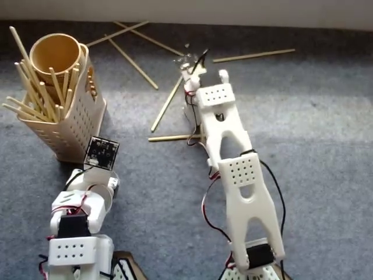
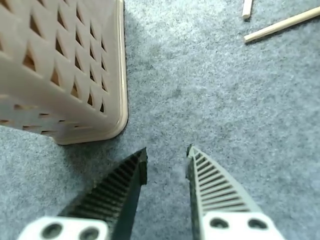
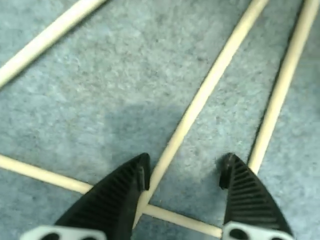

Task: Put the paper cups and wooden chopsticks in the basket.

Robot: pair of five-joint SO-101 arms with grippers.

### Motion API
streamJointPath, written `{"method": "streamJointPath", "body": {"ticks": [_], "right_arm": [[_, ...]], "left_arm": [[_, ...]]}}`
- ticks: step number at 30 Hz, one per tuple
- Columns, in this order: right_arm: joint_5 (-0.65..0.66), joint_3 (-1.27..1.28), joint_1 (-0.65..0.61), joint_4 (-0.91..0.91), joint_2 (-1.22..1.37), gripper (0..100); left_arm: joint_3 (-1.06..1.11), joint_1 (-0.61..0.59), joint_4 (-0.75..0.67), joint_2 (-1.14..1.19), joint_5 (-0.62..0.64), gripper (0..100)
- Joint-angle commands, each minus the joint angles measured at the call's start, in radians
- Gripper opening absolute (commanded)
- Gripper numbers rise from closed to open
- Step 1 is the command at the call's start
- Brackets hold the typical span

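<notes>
1. Six or so loose chopsticks (image 1: 169, 104) lie scattered flat on the grey desk (image 1: 315, 134), well apart from the basket (image 1: 70, 125). By my reckoning they are what remains to be gathered.
2. The basket stands upright at the desk's left side. A paper cup (image 1: 55, 52) sits upright inside it, and a bundle of chopsticks (image 1: 35, 96) leans out around the cup. I cannot tell whether that is one cup or a nested stack.
3. My right pincer (image 3: 185, 162) is stretched out low over the middle of the scatter, jaws wide and empty. They stand either side of one chopstick (image 3: 207, 95) that runs away between them. I take this as lining up for a pinch across its width.
4. A neighbouring stick (image 3: 281, 85) lies just beside one jaw, and a crossing stick (image 3: 35, 171) meets my target's near end. Closing carelessly could catch two or flick one aside.
5. My left pincer (image 2: 167, 152) hangs just beside the basket's lower corner and points down at bare desk. Its jaws are parted a moderate way and hold nothing. I judge it is placed there to leave the right arm's path free.
</notes>
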Motion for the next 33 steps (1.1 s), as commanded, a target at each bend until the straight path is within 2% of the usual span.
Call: {"method": "streamJointPath", "body": {"ticks": [1, 6, 22, 29, 33], "right_arm": [[0.008, -0.124, 0.065, 0.059, -0.015, 20.6], [0.009, -0.228, 0.102, 0.119, -0.007, 20.6], [0.038, -0.170, 0.076, 0.044, 0.107, 20.6], [0.034, -0.209, -0.042, 0.137, 0.108, 20.6], [0.032, -0.268, -0.058, 0.137, 0.108, 20.6]], "left_arm": [[-0.005, 0.013, -0.017, -0.005, -0.006, 16], [-0.005, 0.013, -0.017, -0.005, -0.006, 16], [-0.007, 0.013, -0.017, -0.005, -0.006, 16], [-0.007, 0.013, -0.017, -0.005, -0.006, 16], [-0.007, 0.013, -0.017, -0.005, -0.006, 16]]}}
